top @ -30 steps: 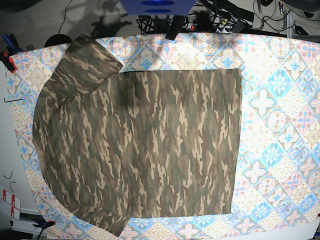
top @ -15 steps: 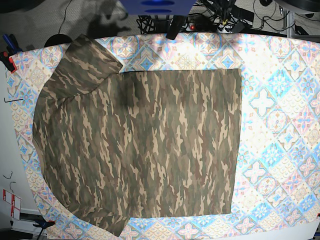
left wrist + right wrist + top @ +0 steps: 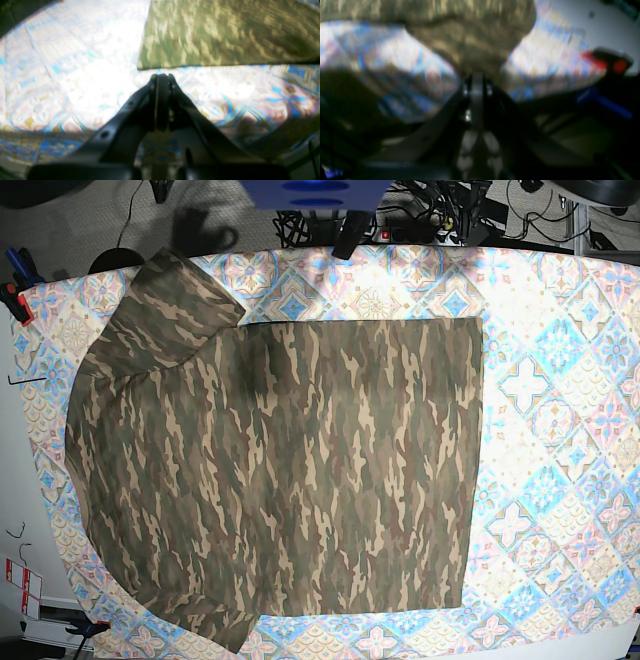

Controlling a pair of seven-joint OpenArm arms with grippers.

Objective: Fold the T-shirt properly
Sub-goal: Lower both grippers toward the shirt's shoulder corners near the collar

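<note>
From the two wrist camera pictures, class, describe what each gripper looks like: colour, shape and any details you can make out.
The left gripper is matte black: two slim fingers tapering forward to rounded tips from wider angled arms, with small round holes in the left arm. The right gripper looks the same dark, tapered shape with a grey centre strip, but its picture is too blurred for finer detail. No cables or markings are readable on either.

T-shirt (image 3: pixel 290 480): olive, brown, tan camouflage. Tablecloth (image 3: pixel 560 430): blue, pink, cream tiles.
</note>
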